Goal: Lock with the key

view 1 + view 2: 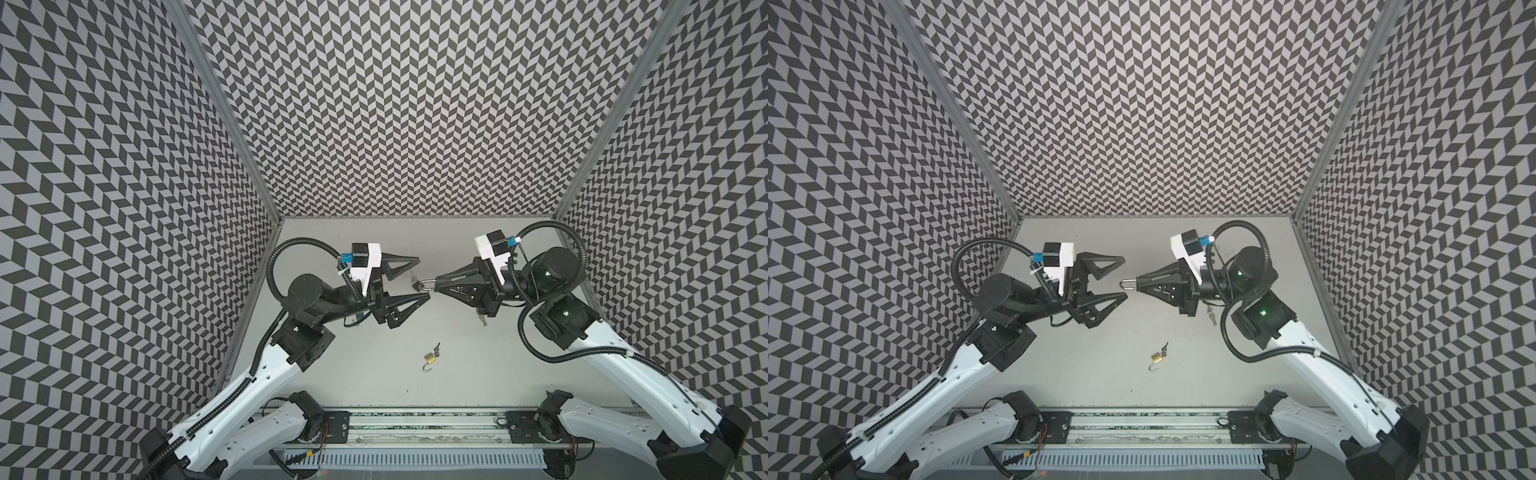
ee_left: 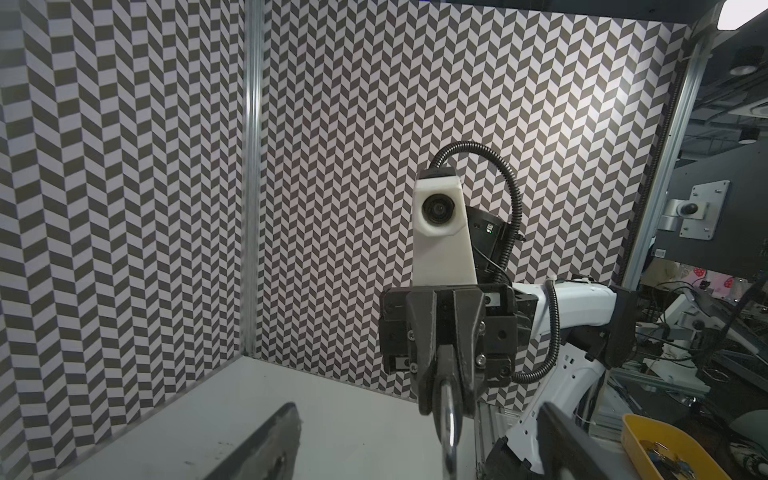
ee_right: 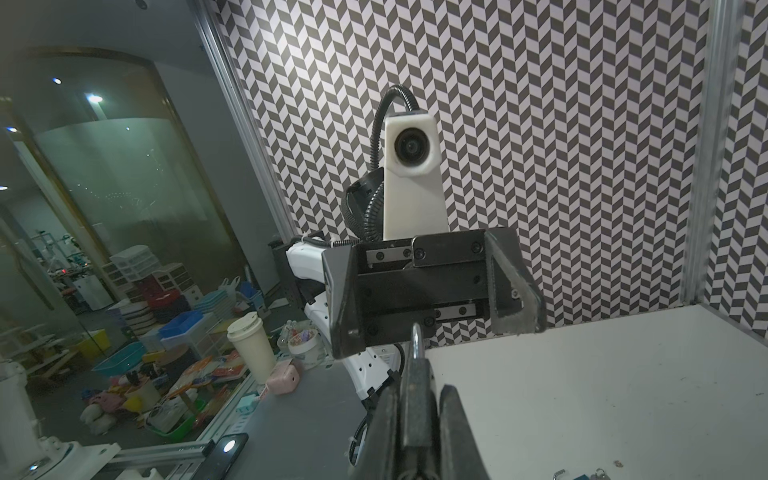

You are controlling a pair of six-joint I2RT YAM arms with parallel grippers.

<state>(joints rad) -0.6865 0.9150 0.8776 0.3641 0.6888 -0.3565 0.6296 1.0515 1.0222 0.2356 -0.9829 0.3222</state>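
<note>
**Handover pose above the table (image 1: 365,340).** The right gripper (image 1: 438,282) is clenched on the body of a padlock (image 3: 415,399), which the right wrist view shows pinched flat between its two fingers. Only the silver shackle (image 1: 426,285) projects beyond the fingertips. The padlock's long axis runs left–right, along the line joining the two grippers, with the shackle leading leftward. The left gripper (image 1: 422,277) faces it with jaws spread wide and nothing between them. In both top views the shackle lies just right of that open mouth, closer to the near finger than to the far one; whether it touches that fingertip cannot be told. The left arm is therefore the free one nearest the shackle, and a short advance rightward would probably bring the shackle between its fingers. The right fingers hide whether the shackle is seated in the body. A second, brass padlock (image 1: 431,357), its own hoop swung open, lies on the near part of the table, well apart from both grippers, with small keys (image 1: 436,347) just beside it. Something that may be another bunch of keys lies on the table under the right gripper, too small to confirm.
</note>
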